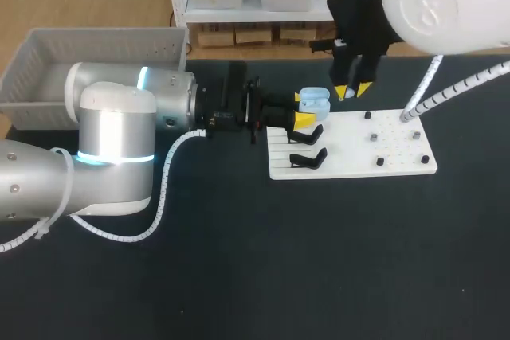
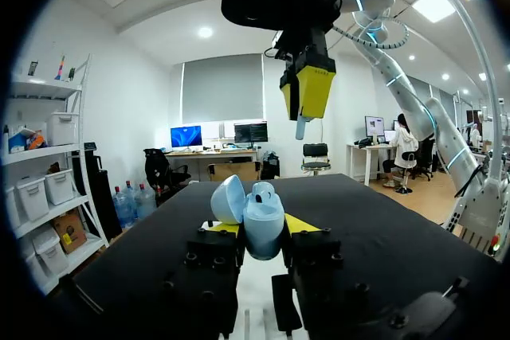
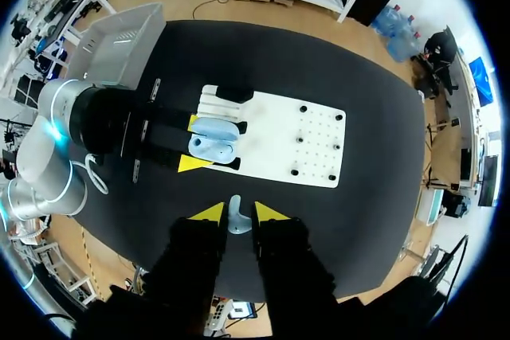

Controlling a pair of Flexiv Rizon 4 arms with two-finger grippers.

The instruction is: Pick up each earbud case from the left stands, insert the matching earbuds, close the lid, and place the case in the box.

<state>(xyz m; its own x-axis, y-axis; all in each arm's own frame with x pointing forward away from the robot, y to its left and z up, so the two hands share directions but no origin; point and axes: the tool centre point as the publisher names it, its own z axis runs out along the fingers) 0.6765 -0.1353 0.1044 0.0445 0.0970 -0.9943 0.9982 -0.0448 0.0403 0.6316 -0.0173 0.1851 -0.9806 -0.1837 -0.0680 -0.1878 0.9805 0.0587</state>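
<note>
My left gripper (image 1: 301, 107) is shut on a light-blue earbud case (image 1: 314, 102), held over the left end of the white board (image 1: 351, 149). In the left wrist view the case (image 2: 264, 232) sits upright between the yellow tips, with its lid (image 2: 227, 199) swung open. Above and just beyond the case hangs my right gripper (image 1: 351, 90), shut on a small light-blue earbud (image 2: 301, 128). The right wrist view shows that earbud (image 3: 236, 220) between the fingertips, and the open case (image 3: 213, 139) lies ahead below.
Two black stands (image 1: 307, 134) (image 1: 309, 158) stand bare on the board's left part. Small dark pegs (image 1: 373, 139) dot its right part. A grey box (image 1: 88, 57) stands at the table's far left, behind my left arm.
</note>
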